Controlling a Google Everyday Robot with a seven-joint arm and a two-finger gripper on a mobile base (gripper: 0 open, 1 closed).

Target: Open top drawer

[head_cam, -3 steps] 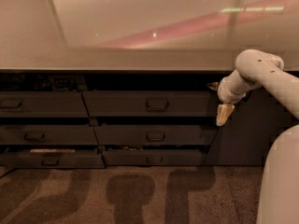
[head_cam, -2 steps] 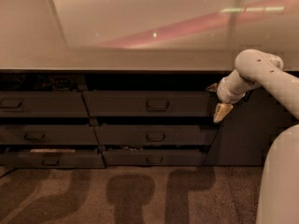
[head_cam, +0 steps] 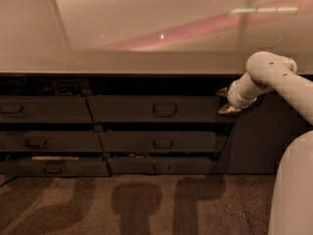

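The top drawer (head_cam: 127, 109) is the long dark grey-brown front in the upper row under the countertop, with a small loop handle (head_cam: 165, 109) at its centre. A dark gap runs above the front. My gripper (head_cam: 227, 102) is at the end of the white arm (head_cam: 266, 75). It is at the drawer front's right end, level with the handle and well to the right of it. It points left toward the front.
A shorter drawer (head_cam: 44, 110) lies left of the top drawer, with clutter showing above it. Two lower rows of drawers (head_cam: 159, 142) sit beneath. The bottom-left one (head_cam: 54, 166) is slightly ajar. A pale countertop (head_cam: 146, 62) overhangs. My white body (head_cam: 293, 190) fills the lower right.
The gripper has partly closed at the drawer's right end and now points left at the level of the drawer front. The drawers have not moved.
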